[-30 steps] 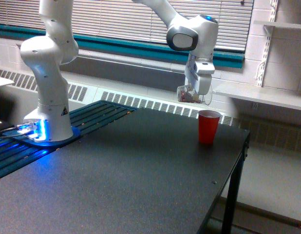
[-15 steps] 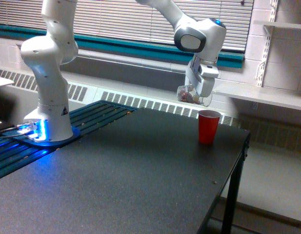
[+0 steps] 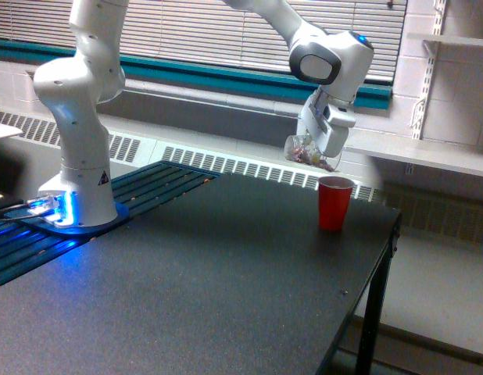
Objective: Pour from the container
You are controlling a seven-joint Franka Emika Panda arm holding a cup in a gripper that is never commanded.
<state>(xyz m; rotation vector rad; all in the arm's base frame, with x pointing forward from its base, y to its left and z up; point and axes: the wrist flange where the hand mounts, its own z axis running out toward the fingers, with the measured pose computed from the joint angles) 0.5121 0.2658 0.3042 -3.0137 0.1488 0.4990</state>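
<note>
- Exterior view: glossy white arm reaches over the far side of the tabletop [image 3: 226,289], which is matte black and speckled.
- The gripper [image 3: 318,148] has its fingers clamped on the container [image 3: 303,150], a small clear cup tilted sideways, with reddish-brown bits inside.
- It hangs in the air just up-left of 1 opaque red cup [image 3: 334,202], which stands upright and tapered.

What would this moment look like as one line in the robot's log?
phase: tipping | gripper: shut on clear cup | cup: tilted, above-left of red cup | pour: none visible
</note>
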